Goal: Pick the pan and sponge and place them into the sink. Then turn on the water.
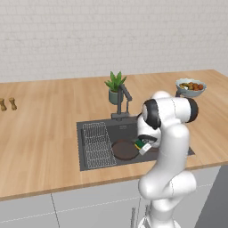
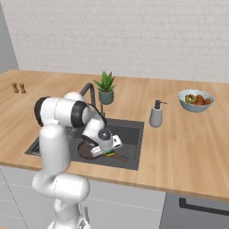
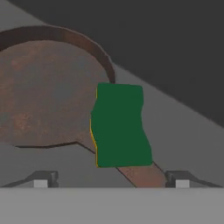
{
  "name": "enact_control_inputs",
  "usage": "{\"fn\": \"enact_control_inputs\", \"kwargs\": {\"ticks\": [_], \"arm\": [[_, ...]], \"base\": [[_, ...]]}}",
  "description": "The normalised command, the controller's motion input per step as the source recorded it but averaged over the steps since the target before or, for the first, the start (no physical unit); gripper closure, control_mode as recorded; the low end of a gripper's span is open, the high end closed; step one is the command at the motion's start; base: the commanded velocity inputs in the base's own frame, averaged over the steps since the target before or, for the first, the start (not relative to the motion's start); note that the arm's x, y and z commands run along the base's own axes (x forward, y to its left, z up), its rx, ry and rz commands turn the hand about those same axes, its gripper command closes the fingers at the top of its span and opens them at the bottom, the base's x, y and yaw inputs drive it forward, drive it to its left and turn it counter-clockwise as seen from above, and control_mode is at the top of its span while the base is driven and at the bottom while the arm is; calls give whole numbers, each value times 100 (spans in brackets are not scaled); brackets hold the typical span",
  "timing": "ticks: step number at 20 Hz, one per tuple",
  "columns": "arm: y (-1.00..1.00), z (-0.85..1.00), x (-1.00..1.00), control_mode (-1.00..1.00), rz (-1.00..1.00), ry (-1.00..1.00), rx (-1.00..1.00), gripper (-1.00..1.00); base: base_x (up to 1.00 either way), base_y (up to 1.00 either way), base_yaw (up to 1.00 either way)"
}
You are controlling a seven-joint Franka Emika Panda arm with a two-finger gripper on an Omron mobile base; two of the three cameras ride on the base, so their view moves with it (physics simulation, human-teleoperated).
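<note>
Over the sink (image 1: 91,165), the gripper (image 3: 111,178) stands apart, the sponge (image 3: 120,125) free between its fingers above the pan's (image 3: 43,94) handle, where it may settle tilted.

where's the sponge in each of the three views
Left base view: sponge at the pan's right edge, in the sink.
Right base view: sponge under the white hand, over the pan handle.
Hand view: sponge centre, right of the pan.
Shared landmark: the pan.

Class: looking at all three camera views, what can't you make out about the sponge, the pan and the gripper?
- Sponge, hand view: resting or falling, unclear.
- Pan, left base view: handle hidden by the arm.
- Gripper, right base view: fingers can be made out.
- Sink, left base view: right part hidden by the arm.
</note>
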Motion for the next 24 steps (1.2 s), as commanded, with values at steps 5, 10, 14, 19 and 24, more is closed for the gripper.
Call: {"fn": "enact_control_inputs", "kwargs": {"ticks": [5,10,14,19,24], "arm": [[-35,100,-8,-100,0,0,16,-100],[-37,100,-3,-100,3,0,13,-100],[-15,100,3,-100,6,0,7,-100],[-16,100,22,-100,13,4,8,-100],[-30,100,29,-100,23,2,13,-100]], "base": [[0,0,0],[0,0,0],[0,0,0],[0,0,0],[0,0,0]]}}
